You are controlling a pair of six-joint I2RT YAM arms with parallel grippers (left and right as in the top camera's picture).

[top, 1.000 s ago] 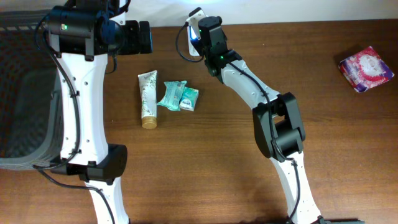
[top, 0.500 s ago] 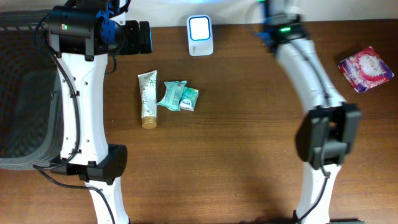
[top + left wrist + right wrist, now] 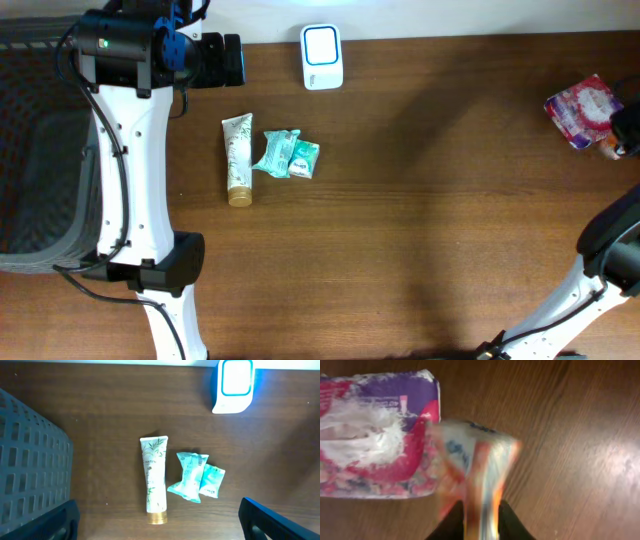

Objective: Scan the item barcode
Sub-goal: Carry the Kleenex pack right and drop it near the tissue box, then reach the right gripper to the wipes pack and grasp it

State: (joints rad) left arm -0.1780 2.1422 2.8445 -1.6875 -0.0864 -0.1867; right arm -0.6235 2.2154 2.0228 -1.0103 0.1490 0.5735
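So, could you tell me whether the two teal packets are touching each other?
Touching: the left wrist view shows the larger teal packet lying against the smaller teal packet.

Desk: dark brown wood grain. Far edge: white scanner, face lit blue. Left of centre: pale tube, gold cap toward near edge. Two teal packets overlap just beside it. Far right: pink-purple pack.

One tube, two teal packets, one scanner, one basket, one pink pack, perhaps one blurred packet.
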